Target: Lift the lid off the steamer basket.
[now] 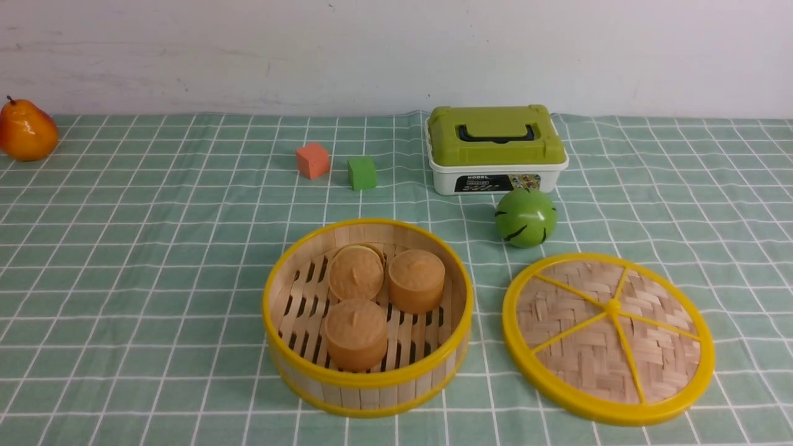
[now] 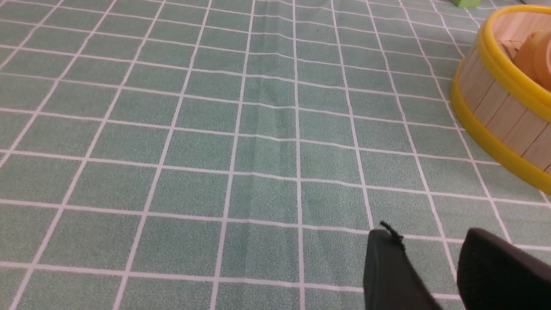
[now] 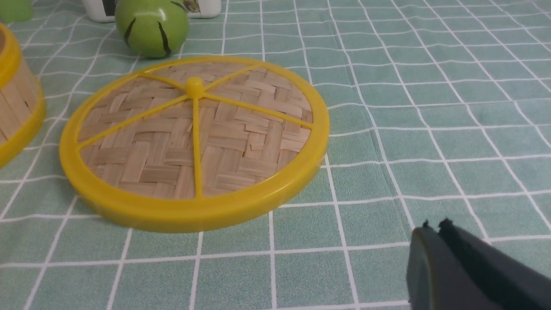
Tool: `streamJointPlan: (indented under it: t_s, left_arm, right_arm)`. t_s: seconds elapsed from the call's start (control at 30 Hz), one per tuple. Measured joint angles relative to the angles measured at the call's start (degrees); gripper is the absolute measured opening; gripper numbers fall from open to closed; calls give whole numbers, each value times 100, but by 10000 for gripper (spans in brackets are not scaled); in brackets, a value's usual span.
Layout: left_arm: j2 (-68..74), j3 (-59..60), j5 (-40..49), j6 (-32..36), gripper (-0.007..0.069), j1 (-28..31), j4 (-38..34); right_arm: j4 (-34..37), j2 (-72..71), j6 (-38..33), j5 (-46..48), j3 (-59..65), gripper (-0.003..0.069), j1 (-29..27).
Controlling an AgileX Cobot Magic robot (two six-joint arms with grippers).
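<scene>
The lid (image 1: 608, 337) lies flat on the cloth (image 1: 155, 260) just right of the open basket (image 1: 368, 316), nearer the right gripper (image 3: 432, 230), whose fingers are pressed together, than the left gripper (image 2: 430, 243), slightly parted and empty, so the task looks done.

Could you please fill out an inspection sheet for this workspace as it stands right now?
Surface: green checked tablecloth, lightly creased.
Job's things: woven bamboo lid with yellow rim lies flat on the cloth, right of the open wooden-slat steamer basket holding three tan buns.
Clutter: white box with green lid, green ball, orange cube, green cube, orange pear.
Grippers: left gripper open; right gripper shut, empty.
Cables: nothing seen.
Surroundings: white wall.
</scene>
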Motion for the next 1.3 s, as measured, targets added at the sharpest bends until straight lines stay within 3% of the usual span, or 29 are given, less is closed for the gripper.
streamJointPlan:
  t_s: [1.3]
  left_arm:
    - [0,0,-45,0,239,0,0]
  right_arm:
    - [0,0,0,7,-5,32,0]
